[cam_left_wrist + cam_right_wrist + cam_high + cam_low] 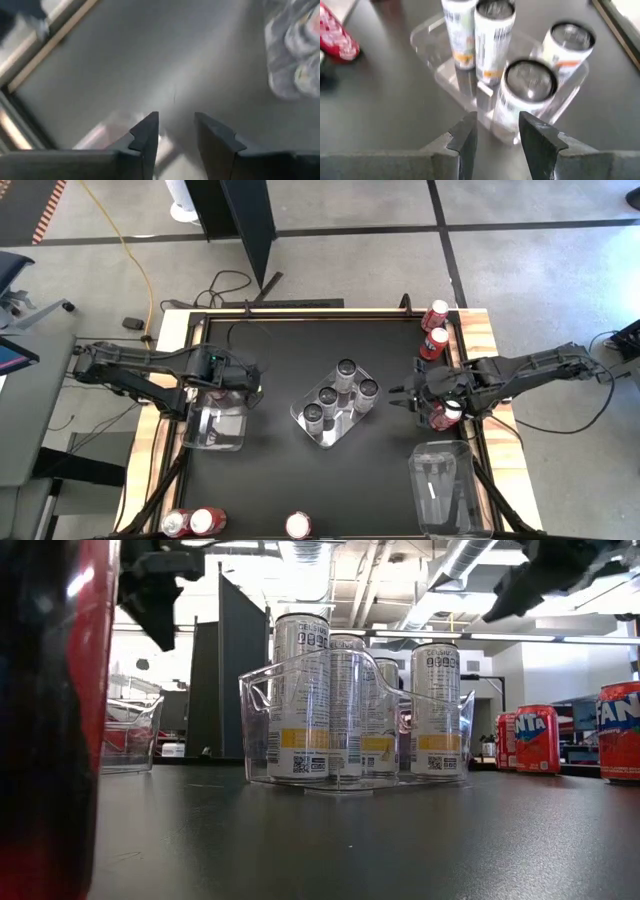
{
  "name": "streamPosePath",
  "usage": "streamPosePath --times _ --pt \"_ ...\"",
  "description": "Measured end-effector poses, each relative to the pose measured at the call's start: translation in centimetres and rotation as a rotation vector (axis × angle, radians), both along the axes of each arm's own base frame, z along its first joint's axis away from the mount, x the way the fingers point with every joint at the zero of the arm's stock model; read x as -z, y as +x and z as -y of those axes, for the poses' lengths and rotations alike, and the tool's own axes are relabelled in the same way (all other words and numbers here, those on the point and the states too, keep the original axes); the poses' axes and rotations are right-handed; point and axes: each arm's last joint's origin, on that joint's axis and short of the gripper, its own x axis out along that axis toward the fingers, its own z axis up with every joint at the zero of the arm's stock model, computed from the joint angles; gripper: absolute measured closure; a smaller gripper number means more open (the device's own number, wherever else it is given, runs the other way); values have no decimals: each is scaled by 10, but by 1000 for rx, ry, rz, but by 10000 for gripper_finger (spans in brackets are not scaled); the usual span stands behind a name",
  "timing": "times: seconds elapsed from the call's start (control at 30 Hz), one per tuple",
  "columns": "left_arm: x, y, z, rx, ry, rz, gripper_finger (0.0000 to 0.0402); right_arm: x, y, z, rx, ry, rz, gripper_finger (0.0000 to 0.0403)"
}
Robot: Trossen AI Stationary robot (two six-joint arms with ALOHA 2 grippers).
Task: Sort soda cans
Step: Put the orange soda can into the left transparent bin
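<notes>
Cans line the table's near edge: two red soda cans (193,522) at the left corner and one more red can (298,526) near the middle. An empty clear tray (440,486) stands at the near right. At mid-table a clear tray (305,420) holds four silver cans (337,393), upright. To its left, the left gripper (174,131) hovers over another clear tray (214,430), fingers a narrow gap apart with nothing between them. To the right, the right gripper (496,131) hangs empty beside a red can (444,415) at the table's right edge, fingers parted narrowly, facing the silver cans. Two red cans (434,330) stand at the far right corner.
</notes>
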Motion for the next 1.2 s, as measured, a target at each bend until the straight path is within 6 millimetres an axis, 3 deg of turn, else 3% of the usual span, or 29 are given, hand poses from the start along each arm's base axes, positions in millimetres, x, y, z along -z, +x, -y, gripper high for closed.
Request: streamPosePath --times 0.3,0.5,0.63,0.8,0.93,1.2 --pt "-25 33 -3 154 335 244 258 -22 14 17 90 8 252 253" --pt "-37 47 -2 250 469 346 258 -38 9 40 270 62 247 267" --pt "-21 46 -4 284 488 276 258 -50 -2 61 466 102 178 227" --pt "10 44 -12 270 489 208 258 -65 -14 91 730 218 82 129" --pt "19 44 -23 286 497 194 258 -75 -19 114 918 295 -65 69" --pt "24 46 -33 470 375 227 258 -83 -12 165 1159 391 -366 57"
